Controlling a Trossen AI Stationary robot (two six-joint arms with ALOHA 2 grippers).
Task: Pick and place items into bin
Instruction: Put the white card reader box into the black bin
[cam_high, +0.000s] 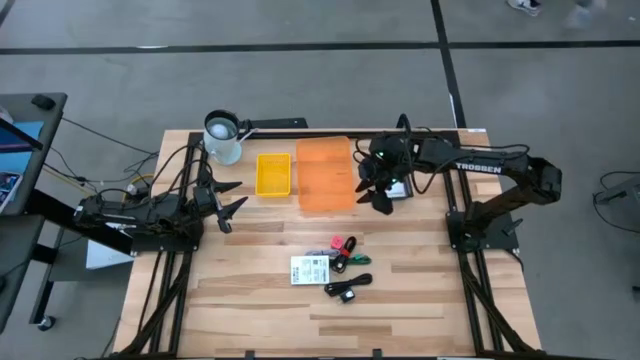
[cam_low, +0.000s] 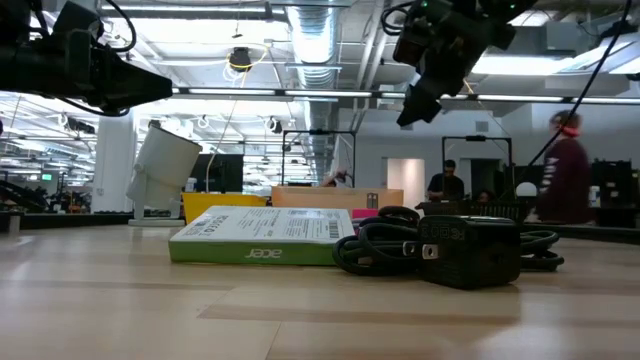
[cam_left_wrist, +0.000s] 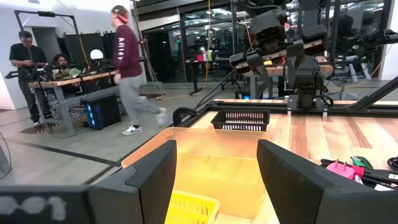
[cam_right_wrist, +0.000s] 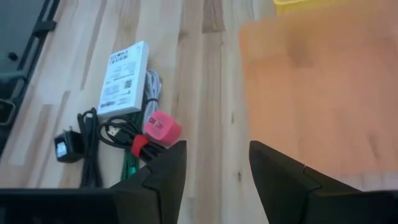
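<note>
The items lie in a cluster on the table's near middle: a white printed box (cam_high: 310, 270) (cam_right_wrist: 124, 78) (cam_low: 265, 235), a red-pink plug (cam_high: 337, 243) (cam_right_wrist: 161, 129), black and green cables (cam_high: 350, 258) (cam_right_wrist: 127, 163), and a black adapter block (cam_high: 345, 292) (cam_right_wrist: 64, 147) (cam_low: 470, 250). The orange bin (cam_high: 325, 175) (cam_right_wrist: 323, 93) stands beyond them. My right gripper (cam_high: 375, 190) (cam_right_wrist: 214, 168) hovers open at the bin's right edge, above the table. My left gripper (cam_high: 230, 200) (cam_left_wrist: 214, 174) is open, left of the yellow basket, and faces the bin.
A yellow basket (cam_high: 273, 173) stands left of the orange bin. A white pitcher (cam_high: 222, 137) is at the far left. A small black basket (cam_left_wrist: 240, 119) is under the right arm. People move in the room behind (cam_left_wrist: 127, 68). Bare wood lies around the item cluster.
</note>
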